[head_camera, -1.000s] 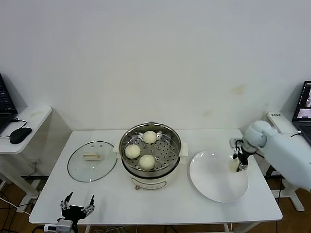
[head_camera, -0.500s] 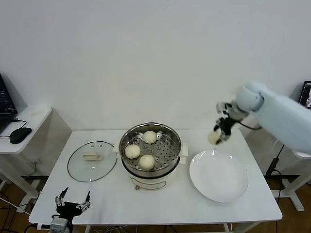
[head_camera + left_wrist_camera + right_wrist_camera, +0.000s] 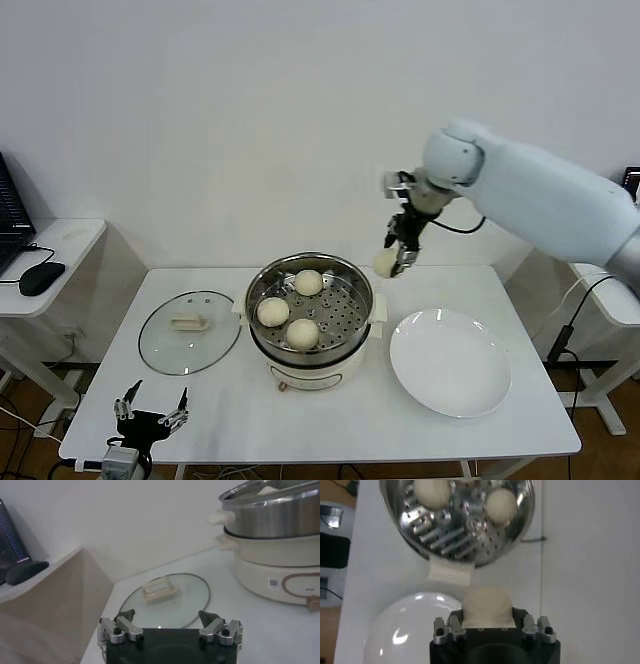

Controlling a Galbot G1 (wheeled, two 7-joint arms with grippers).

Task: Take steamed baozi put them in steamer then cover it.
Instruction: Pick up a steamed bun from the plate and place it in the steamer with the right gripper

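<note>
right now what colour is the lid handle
Cream-white, on the clear glass lid; best in the left wrist view.

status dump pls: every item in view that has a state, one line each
steamer: uncovered, three baozi inside
baozi in steamer: three, resting on the perforated bottom
fourth baozi: held in the air, beside the steamer's far right rim
right gripper: shut on fourth baozi
cover: off, lying flat on table left of steamer
plate: empty
left gripper: open, holding nothing, at table's near left edge
</note>
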